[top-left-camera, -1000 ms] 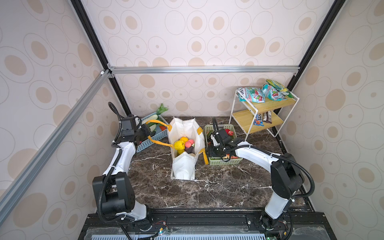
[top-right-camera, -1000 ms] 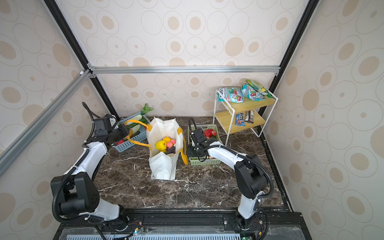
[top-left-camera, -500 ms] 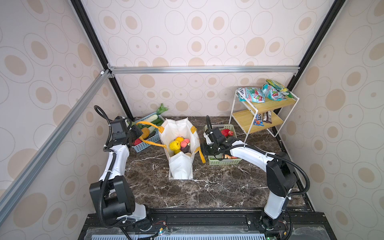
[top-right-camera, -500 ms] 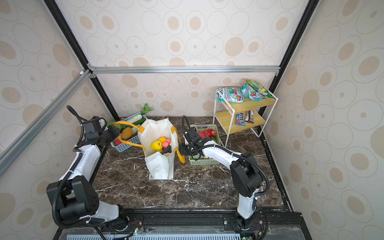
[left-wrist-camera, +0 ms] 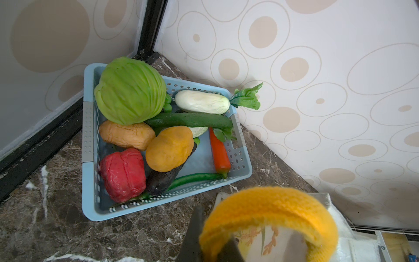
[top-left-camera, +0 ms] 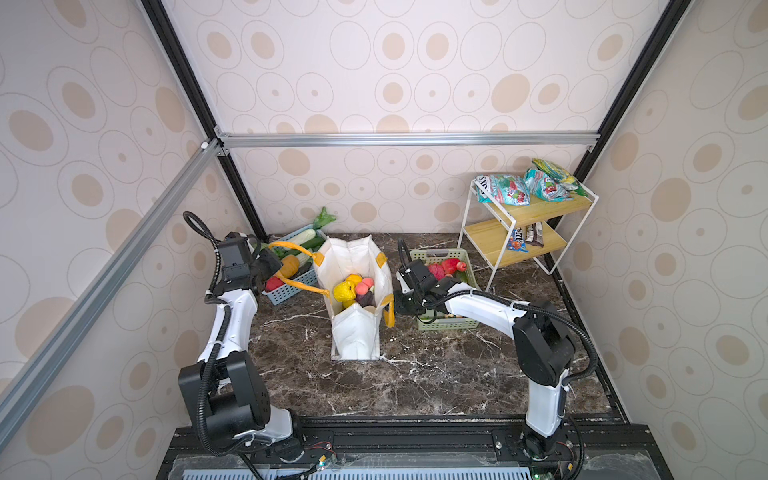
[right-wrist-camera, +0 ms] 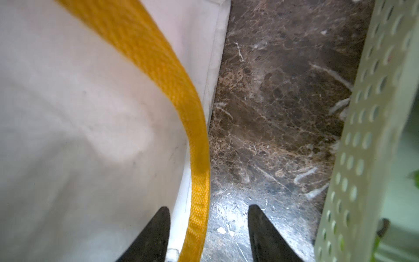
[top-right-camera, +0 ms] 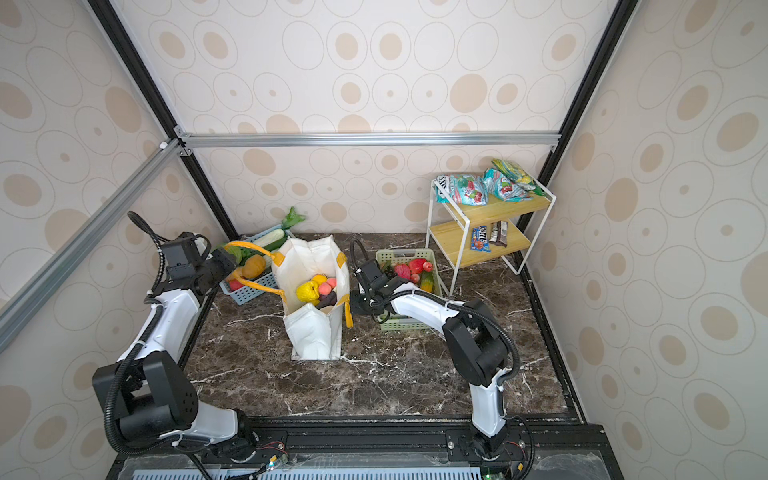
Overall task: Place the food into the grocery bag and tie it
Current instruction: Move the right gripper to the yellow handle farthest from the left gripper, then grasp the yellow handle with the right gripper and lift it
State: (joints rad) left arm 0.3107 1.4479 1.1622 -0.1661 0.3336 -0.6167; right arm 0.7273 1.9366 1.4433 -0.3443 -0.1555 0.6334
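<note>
The cream-white grocery bag [top-left-camera: 353,332] [top-right-camera: 312,334] stands open mid-table with food [top-left-camera: 351,289] [top-right-camera: 313,289] inside: yellow, orange, pink and dark purple pieces. Its left yellow-orange handle [top-left-camera: 305,284] [left-wrist-camera: 267,204] is stretched left over the blue basket, and my left gripper [top-left-camera: 272,264] [top-right-camera: 226,262] [left-wrist-camera: 212,240] is shut on it. My right gripper [top-left-camera: 399,301] [top-right-camera: 357,303] [right-wrist-camera: 208,206] is open, low against the bag's right wall [right-wrist-camera: 79,113]. The right handle [top-left-camera: 390,309] [right-wrist-camera: 199,158] hangs loose between its fingertips, not pinched.
A blue basket [top-left-camera: 286,291] [left-wrist-camera: 90,136] of vegetables sits in the back left corner. A green lattice basket [top-left-camera: 444,322] [right-wrist-camera: 367,136] with red and green produce stands just right of my right gripper. A wire shelf [top-left-camera: 519,232] with snack packets is at the back right.
My left gripper pulled the handle leftward and the bag slid left with it. My right gripper followed left, closing in on the bag's right side, and its jaws opened a little wider.
</note>
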